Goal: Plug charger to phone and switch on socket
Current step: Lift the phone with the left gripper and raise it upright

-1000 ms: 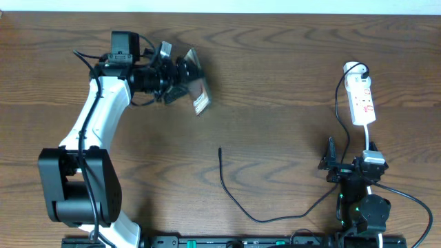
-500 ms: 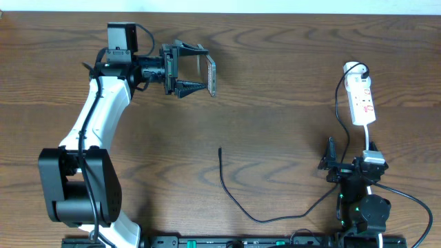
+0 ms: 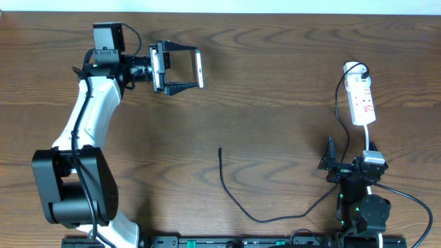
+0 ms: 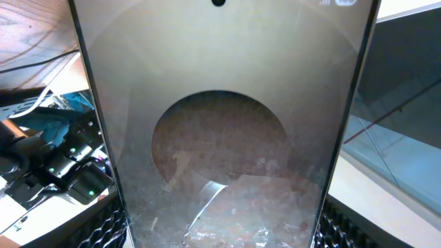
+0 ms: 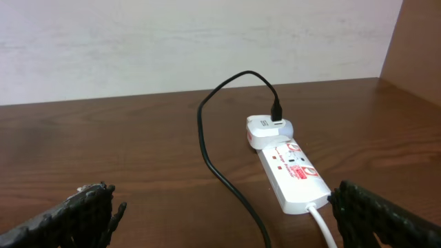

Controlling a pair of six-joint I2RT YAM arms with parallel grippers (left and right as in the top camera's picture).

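The left gripper (image 3: 191, 67) stands clamped on the phone (image 3: 200, 69) at the table's (image 3: 275, 55) 11 o'clock. The slab is edge-on to the overhead camera, long axis standing upright, its brownish screen filling the left wrist view. Half a second ago it sat slightly tilted and farther toward 3 o'clock. The right gripper (image 5: 224, 200), fingers wide apart, faces the socket (image 5: 293, 172) at 3 o'clock. The charger (image 3: 231, 196) lies unmoved, its slim plug pointing to 12 o'clock near the centre.
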